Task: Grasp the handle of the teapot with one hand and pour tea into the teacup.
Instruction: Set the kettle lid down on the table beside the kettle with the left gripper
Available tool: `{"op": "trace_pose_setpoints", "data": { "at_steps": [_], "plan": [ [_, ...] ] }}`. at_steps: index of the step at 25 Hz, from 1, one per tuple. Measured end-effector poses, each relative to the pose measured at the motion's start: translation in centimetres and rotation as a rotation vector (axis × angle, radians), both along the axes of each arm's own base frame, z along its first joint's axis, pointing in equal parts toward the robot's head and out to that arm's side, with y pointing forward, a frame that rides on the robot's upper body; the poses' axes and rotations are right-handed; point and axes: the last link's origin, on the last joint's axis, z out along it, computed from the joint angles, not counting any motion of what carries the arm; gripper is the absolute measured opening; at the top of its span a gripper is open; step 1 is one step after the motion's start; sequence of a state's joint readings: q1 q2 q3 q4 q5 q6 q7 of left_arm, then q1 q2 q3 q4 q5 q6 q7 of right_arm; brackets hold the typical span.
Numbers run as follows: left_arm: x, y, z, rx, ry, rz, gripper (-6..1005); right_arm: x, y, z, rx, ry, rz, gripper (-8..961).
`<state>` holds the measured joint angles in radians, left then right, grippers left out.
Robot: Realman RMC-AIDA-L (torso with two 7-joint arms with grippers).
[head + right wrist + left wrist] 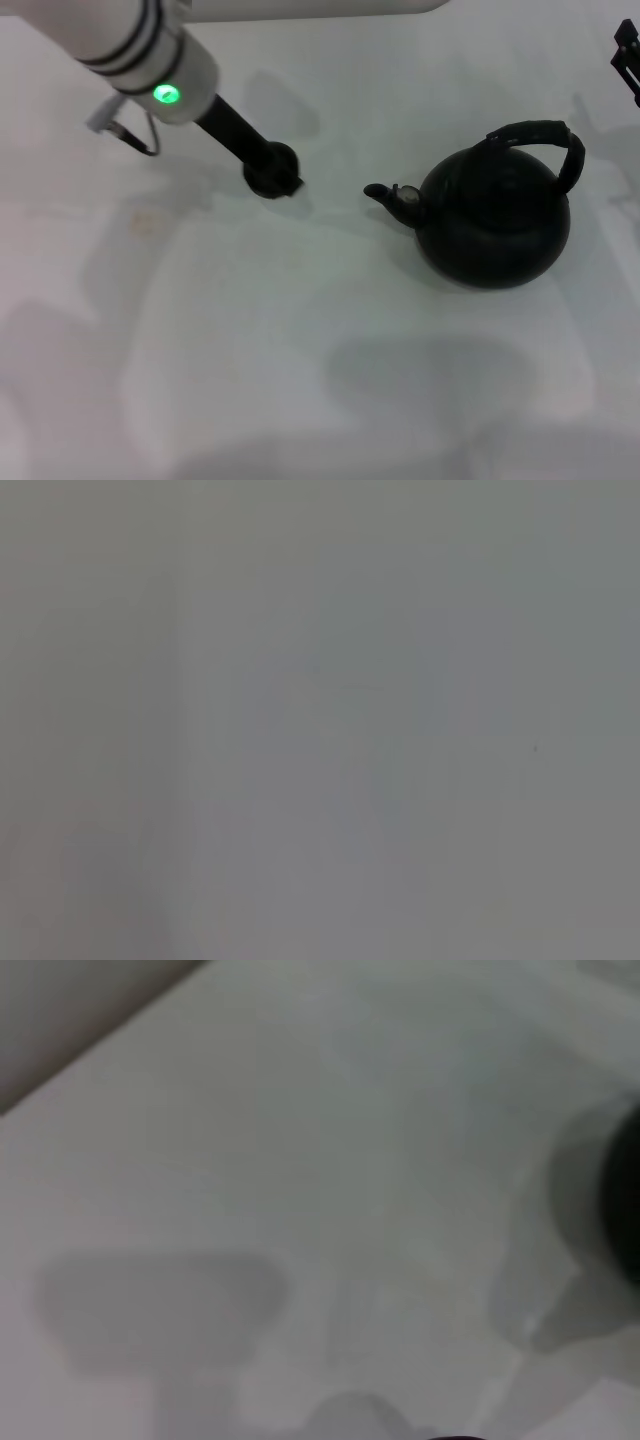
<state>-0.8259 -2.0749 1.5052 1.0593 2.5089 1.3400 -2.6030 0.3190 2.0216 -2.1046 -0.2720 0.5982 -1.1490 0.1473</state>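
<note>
Teapot point(495, 225) upright on white worktop point(250, 350), handle point(545, 140) arched above, teacup point(270, 170) well apart off its spout with left gripper point(275, 178) at it, jaws unreadable; right gripper point(628, 55) waits beyond the handle; that gap risks spilled tea.

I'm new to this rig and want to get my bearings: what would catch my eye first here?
The big round black teapot stands upright on the white table, right of centre, spout toward the left arm and arched handle untouched. From the upper left, the left arm reaches in with a green light lit, its claw at the small black teacup. The right claw only peeks in at the far right edge.
</note>
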Motion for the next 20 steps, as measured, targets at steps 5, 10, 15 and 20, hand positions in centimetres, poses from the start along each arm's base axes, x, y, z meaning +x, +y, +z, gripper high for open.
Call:
{"op": "trace_pose_setpoints", "data": {
  "at_steps": [5, 10, 15, 20],
  "plan": [
    [1.0, -0.9, -1.9, -0.052, 0.034, -0.079, 698, 0.0, 0.0, 0.0, 0.0, 0.0, 0.0, 863],
    [1.6, -2.0, -3.3, -0.111, 0.063, -0.122, 698, 0.0, 0.0, 0.0, 0.0, 0.0, 0.0, 863],
    [1.7, -2.5, -3.7, -0.135, 0.067, -0.123, 699, 0.0, 0.0, 0.0, 0.0, 0.0, 0.001, 863],
    [1.2, -2.9, -4.0, -0.143, 0.073, -0.104, 699, 0.0, 0.0, 0.0, 0.001, 0.0, 0.003, 862]
  ]
}}
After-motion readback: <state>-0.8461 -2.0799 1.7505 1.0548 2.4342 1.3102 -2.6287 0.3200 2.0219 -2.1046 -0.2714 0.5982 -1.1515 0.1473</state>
